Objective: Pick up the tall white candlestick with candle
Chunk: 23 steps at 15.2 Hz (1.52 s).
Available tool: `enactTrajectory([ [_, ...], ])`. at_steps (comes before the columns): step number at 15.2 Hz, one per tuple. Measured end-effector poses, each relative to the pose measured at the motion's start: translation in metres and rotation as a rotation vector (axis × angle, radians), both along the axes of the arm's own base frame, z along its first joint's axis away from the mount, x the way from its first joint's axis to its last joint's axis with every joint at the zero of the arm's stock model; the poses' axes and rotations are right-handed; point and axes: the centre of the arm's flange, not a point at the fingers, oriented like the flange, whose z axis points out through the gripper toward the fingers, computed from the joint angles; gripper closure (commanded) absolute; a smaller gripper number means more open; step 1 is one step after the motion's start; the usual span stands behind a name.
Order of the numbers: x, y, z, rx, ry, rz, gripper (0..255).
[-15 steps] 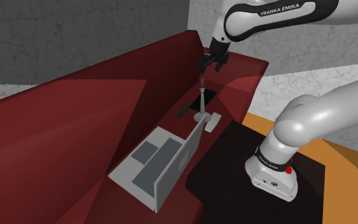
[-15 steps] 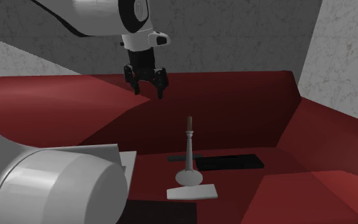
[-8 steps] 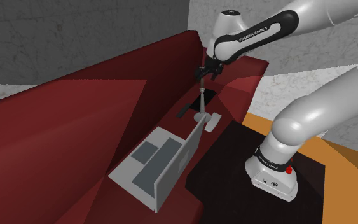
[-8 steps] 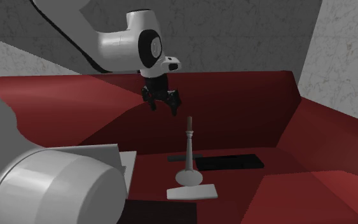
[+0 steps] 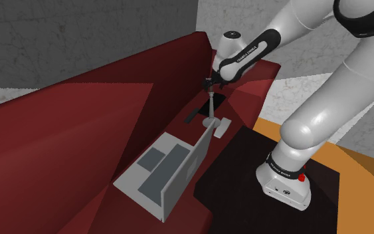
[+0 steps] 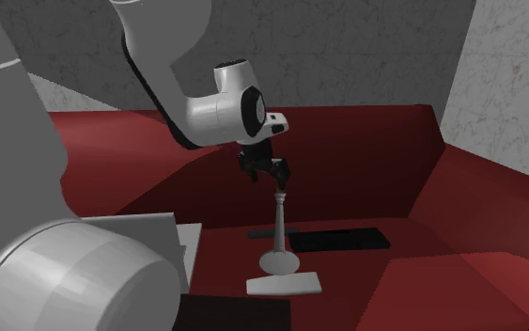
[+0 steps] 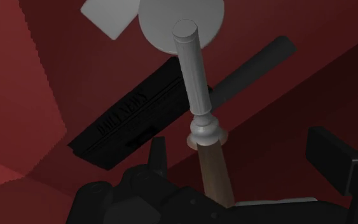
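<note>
One open grey laptop [image 5: 165, 169] lies nearest on the red sofa [image 5: 79, 133]. At its 1 o'clock stands one candlestick [image 5: 209, 110], with one grey slab [image 5: 224, 126] at its base's 3 o'clock and one black slab [image 6: 339, 241] behind. The gripper [image 5: 210, 83], fingers spread, straddles the candle without touching it.

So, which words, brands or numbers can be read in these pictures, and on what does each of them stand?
"FRANKA EMIKA": small white letters on the dark band of the arm, just legible in the shoulder view.
Dark lettering on the black flat slab, seen in the wrist view: it reads "DAILY NEWS".
I can make out no other text.
</note>
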Motion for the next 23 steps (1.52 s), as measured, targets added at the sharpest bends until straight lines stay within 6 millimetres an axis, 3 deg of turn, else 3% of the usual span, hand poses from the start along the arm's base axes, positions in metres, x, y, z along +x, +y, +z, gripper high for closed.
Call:
enactTrajectory([
  [4,0.015,-0.021,-0.033,-0.03,-0.015,-0.042,0],
  [11,0.015,-0.024,-0.07,-0.033,-0.017,-0.047,0],
  [12,0.015,-0.024,-0.072,-0.033,-0.017,-0.047,255],
  [23,0.016,-0.024,-0.071,-0.033,-0.019,-0.047,255],
])
